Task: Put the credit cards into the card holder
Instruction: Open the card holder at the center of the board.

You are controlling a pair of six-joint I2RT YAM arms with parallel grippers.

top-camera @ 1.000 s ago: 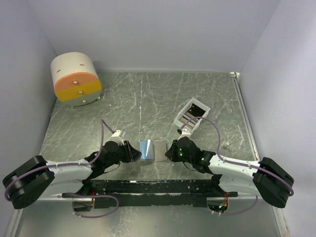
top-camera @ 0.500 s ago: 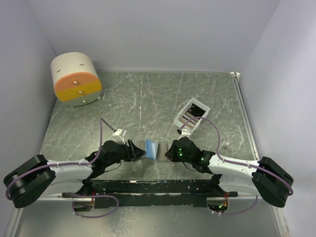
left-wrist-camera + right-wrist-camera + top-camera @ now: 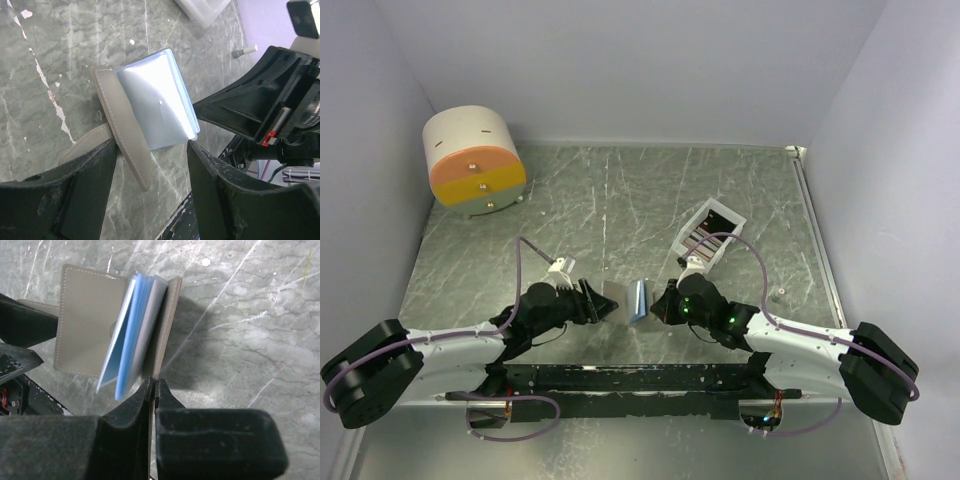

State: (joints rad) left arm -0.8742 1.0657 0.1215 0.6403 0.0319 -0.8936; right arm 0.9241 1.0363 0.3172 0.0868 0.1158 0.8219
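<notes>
The card holder (image 3: 636, 298) stood half open on its edge at the near middle of the marbled surface (image 3: 620, 200), its light blue inner leaves fanned between taupe-grey covers. The right gripper (image 3: 657, 304) was clenched on the edge of one cover, its fingers pinched tight on the thin taupe flap. The left gripper (image 3: 592, 300) was released, its fingers spread to either side of the other cover, which stood upright. Farther back and to the right, the credit cards (image 3: 700, 238) sat in a white slotted tray (image 3: 728, 212). A cream-and-orange drum (image 3: 475, 160) occupied the far left corner.
</notes>
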